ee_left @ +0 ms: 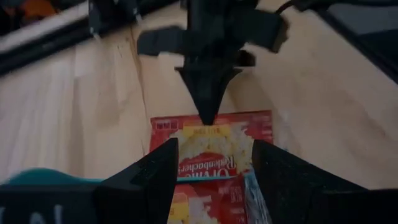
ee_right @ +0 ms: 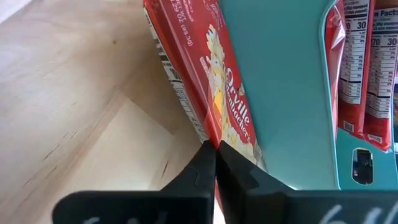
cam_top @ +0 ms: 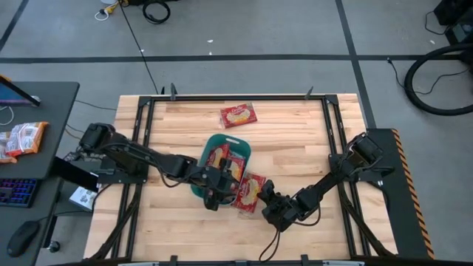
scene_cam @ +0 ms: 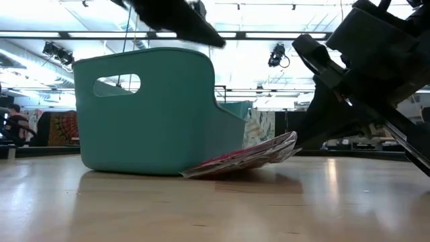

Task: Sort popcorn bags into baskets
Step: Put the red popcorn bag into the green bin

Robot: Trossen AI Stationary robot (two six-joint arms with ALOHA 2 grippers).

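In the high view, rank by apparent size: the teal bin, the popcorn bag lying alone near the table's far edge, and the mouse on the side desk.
1. Teal bin, clearly largest.
2. Lone popcorn bag.
3. Mouse, slightly smaller than the bag.

One teal basket [cam_top: 241,145] sits on the bench [cam_top: 295,148]. Two popcorn bags lie outside it: one lone bag [cam_top: 238,115] well apart from the basket, and one bag [cam_top: 250,191] touching its side. More red bags stand inside the basket [cam_top: 222,159], at least two, but their exact number cannot be told. Two dark arms show, each with one pincer: left pincer [cam_top: 214,198], right pincer [cam_top: 264,193].
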